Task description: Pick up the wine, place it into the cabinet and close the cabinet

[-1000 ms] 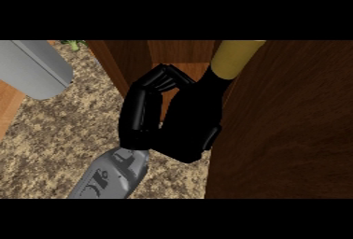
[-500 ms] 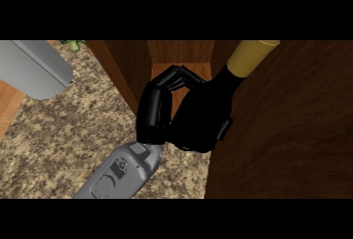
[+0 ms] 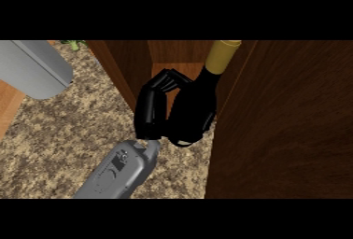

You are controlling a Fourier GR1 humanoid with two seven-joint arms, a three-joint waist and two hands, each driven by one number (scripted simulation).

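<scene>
The wine bottle (image 3: 222, 57) shows its yellow neck, pointing up and away into the open wooden cabinet (image 3: 180, 52). Its dark body is mostly in view beside my left hand (image 3: 185, 116), which is shut on it, with the curled fingers (image 3: 153, 95) on the bottle's left side. The grey forearm (image 3: 118, 172) comes in from the lower edge. The hand and bottle sit in the cabinet's opening, between its left wall (image 3: 123, 65) and the dark door panel (image 3: 289, 121) at the right. My right hand does not show.
A speckled stone counter (image 3: 62, 135) spreads to the left. A grey rounded object (image 3: 33, 69) lies at the upper left, with a bit of green (image 3: 72, 45) behind it. A strip of wood (image 3: 7, 107) shows at the left edge.
My left hand has carried the bottle upward and farther into the cabinet opening; the forearm has followed it in from the lower edge.
</scene>
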